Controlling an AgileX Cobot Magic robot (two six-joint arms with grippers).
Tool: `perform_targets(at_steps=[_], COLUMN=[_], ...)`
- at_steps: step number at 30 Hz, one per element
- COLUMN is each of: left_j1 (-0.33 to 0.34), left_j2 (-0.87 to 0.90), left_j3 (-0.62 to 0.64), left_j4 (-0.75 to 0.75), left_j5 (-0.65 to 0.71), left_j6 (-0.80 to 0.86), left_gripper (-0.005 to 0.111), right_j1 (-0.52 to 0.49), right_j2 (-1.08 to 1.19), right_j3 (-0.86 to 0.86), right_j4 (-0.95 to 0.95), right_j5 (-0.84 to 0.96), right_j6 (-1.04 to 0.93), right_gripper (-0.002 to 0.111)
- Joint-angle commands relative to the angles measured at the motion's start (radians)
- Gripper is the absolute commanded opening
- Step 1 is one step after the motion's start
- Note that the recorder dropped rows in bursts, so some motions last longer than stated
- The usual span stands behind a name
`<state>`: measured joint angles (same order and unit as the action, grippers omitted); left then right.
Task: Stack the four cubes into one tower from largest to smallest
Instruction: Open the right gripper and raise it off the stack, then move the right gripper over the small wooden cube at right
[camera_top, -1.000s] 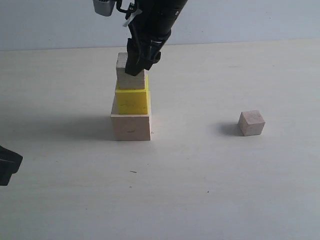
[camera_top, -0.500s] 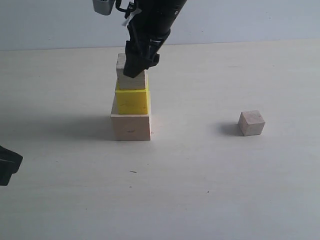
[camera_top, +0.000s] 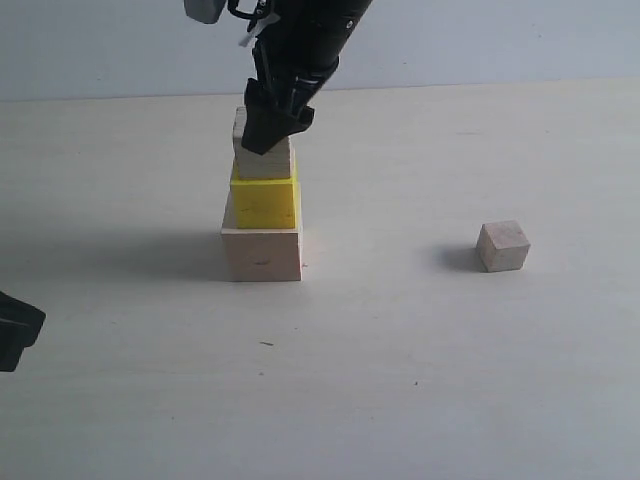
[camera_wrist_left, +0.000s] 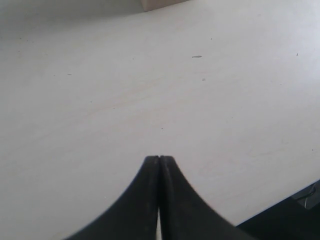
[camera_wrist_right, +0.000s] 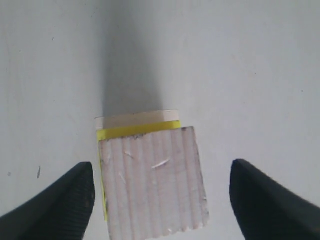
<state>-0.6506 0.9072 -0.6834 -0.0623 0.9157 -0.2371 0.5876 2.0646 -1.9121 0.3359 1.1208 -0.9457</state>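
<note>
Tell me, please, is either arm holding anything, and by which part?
Nothing: the right gripper stands open, jaws clear of the medium wood cube; the left gripper is shut empty.

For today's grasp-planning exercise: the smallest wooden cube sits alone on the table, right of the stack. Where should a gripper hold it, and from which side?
Take the smallest cube by two opposite upright faces, coming straight down from above. It rests flat on the table with nothing beside it. It looks slightly turned, so the grasp should probably be rotated to match its faces.
</note>
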Motion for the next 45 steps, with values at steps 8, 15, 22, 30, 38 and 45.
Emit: perform_targets(at_steps=[8, 15, 22, 30, 38, 45], left_j1=[0.003, 0.003, 0.003, 0.003, 0.003, 0.003], left_j2=[-0.006, -0.006, -0.006, -0.006, -0.006, -0.006], left_j3=[0.005, 0.005, 0.005, 0.007, 0.008, 0.008], left_j4=[0.000, 0.000, 0.000, 0.000, -0.003, -0.003], left_j5=[-0.006, -0.006, -0.009, -0.021, -0.022, -0.084], left_j6=[-0.001, -0.001, -0.001, -0.001, 0.021, 0.023], left_gripper=[0.001, 0.001, 0.001, 0.001, 0.001, 0.001], right_j1=[-0.001, -0.001, -0.010, -0.101, -0.170, -0.188], right_j2=[-0.153, -0.289, -0.345, -0.387, -0.622, -0.629], right_j3=[0.000, 0.000, 0.004, 0.100, 0.650, 0.926], right_j4=[-0.003, -0.097, -0.266, -0.271, -0.429, -0.435], right_j5=[0.013, -0.017, 0.073, 0.070, -0.280, -0.336], right_j6=[0.133, 0.227, 0.470, 0.680, 0.946, 1.004], right_gripper=[0.069, 0.026, 0.000, 0.000, 0.000, 0.000])
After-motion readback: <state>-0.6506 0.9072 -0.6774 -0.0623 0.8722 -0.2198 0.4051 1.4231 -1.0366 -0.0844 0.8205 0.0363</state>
